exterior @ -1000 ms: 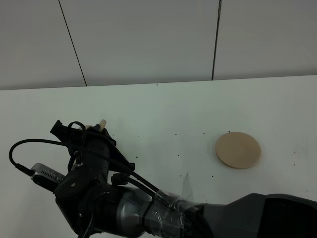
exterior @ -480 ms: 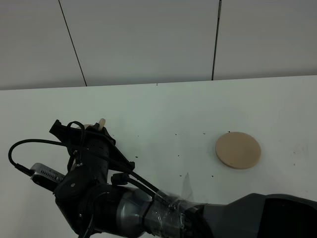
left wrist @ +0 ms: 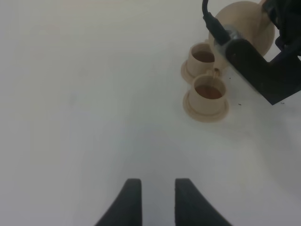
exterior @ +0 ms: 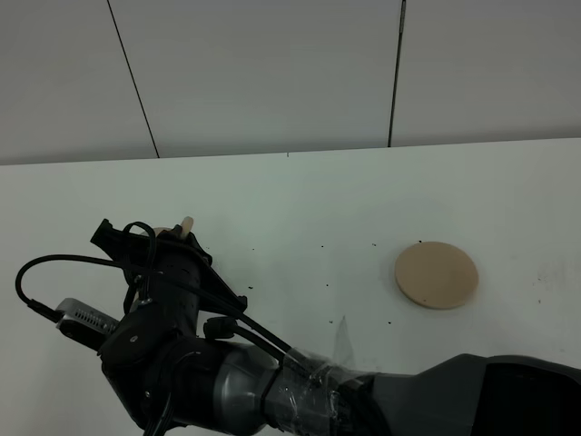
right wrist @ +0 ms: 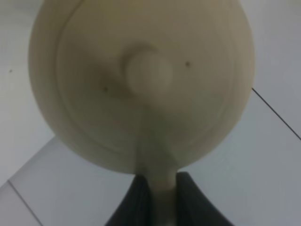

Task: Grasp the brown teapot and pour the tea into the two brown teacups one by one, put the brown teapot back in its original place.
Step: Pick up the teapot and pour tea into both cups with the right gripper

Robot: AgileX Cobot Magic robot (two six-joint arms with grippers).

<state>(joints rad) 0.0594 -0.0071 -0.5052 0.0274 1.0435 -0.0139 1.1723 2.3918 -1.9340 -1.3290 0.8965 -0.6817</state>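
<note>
The brown teapot (right wrist: 141, 80) fills the right wrist view, lid knob toward the camera. My right gripper (right wrist: 162, 190) is shut on its handle. From the high camera only a small tan tip of the teapot (exterior: 186, 224) shows above my right arm, which reaches across to the table's left. The left wrist view shows the two brown teacups (left wrist: 203, 56) (left wrist: 209, 92) on their saucers, both holding brown tea, with the teapot (left wrist: 247, 21) just behind them. My left gripper (left wrist: 155, 200) hovers open over bare table, well short of the cups. The original place, a flat tan disc (exterior: 436, 274), lies bare at the right.
The white table (exterior: 300, 209) runs back to a white panelled wall. My right arm's black body and cables (exterior: 172, 318) cover the front left, hiding the cups from the high camera. Small dark specks dot the table's middle.
</note>
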